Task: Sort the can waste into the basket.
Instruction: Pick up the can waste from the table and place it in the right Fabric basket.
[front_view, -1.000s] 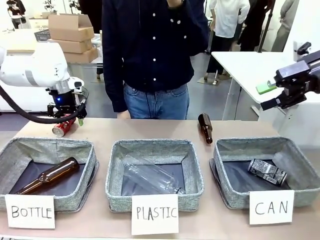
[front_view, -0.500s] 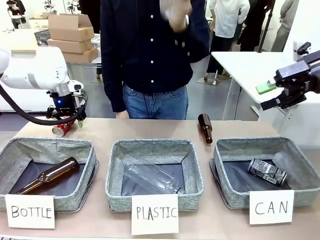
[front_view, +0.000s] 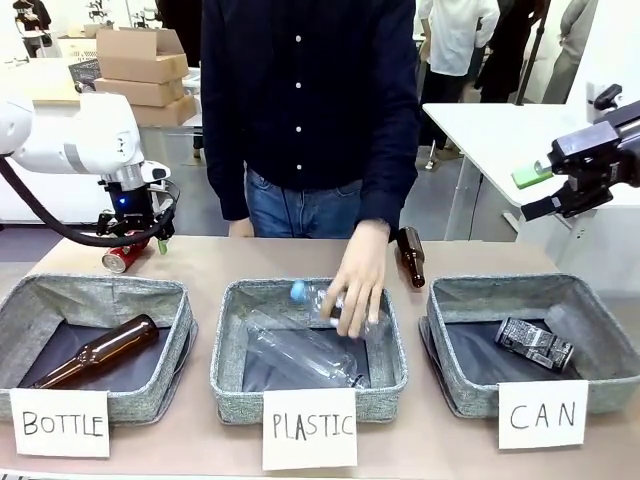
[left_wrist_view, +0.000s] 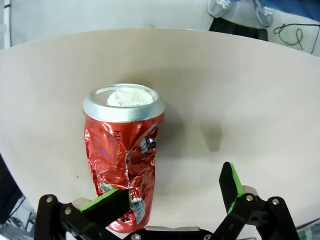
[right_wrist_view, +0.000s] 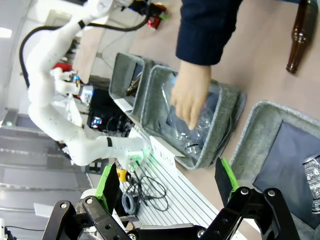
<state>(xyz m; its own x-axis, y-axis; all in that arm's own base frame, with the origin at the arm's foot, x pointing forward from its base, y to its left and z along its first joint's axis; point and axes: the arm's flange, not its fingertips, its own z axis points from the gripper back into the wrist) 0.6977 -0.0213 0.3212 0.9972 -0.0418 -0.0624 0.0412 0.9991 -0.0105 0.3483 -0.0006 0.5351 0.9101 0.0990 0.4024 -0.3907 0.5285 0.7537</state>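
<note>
Left end effector (front_view: 130, 236) sits low over the red can (front_view: 122, 257) at the counter's (front_view: 290, 262) far-left corner, while a person's hand (front_view: 355, 285) reaches into the PLASTIC basket (front_view: 262, 296).
From the front the fingers show below the wrist. The left wrist view shows them spread around the crumpled red can (left_wrist_view: 122, 160), one pad (left_wrist_view: 107, 199) against it and the other clear of it. The right end effector (front_view: 538, 192) hangs high at the right, spread and empty (right_wrist_view: 165, 165), and its view looks down on the hand (right_wrist_view: 192, 95). The CAN basket (front_view: 465, 390) holds the silver-and-black can (front_view: 535, 343). The PLASTIC basket and the person's arm lie between it and the red can. A brown glass bottle (front_view: 411, 255) lies on the counter beside that arm.
</note>
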